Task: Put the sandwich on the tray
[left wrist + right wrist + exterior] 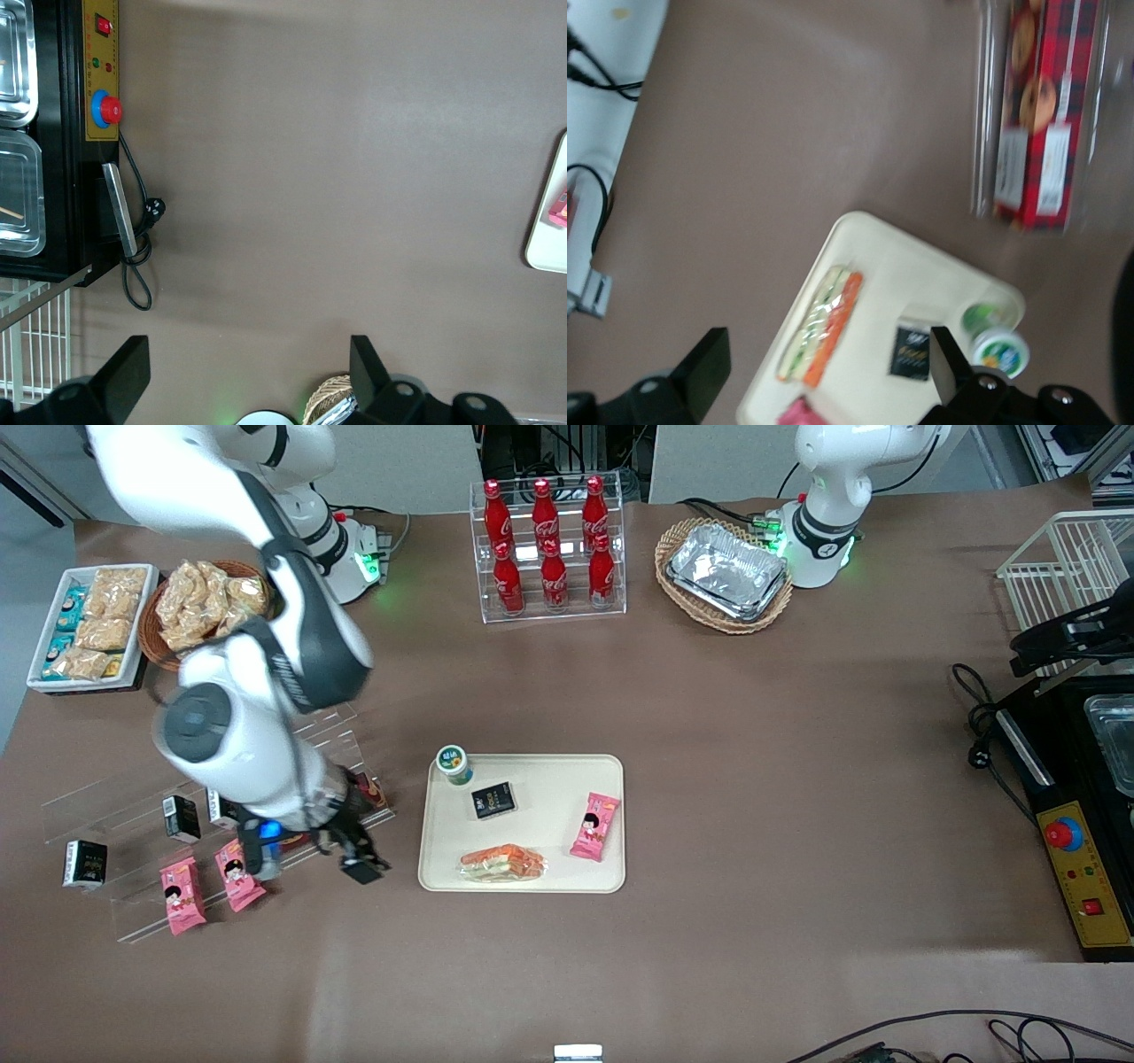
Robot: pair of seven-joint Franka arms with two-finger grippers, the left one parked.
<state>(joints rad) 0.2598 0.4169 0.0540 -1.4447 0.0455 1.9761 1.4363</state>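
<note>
Your sandwich [502, 864] is already lying on the tray [549, 788], at the edge nearest the front camera, long axis running along that edge. The gripper [359, 863] hangs off the tray toward the working arm's end of the table, beside the acrylic snack shelf [133, 824] — fingers spread wide in the wrist view, nothing between them. So I'd call this placed — you're just clearing out.
</note>
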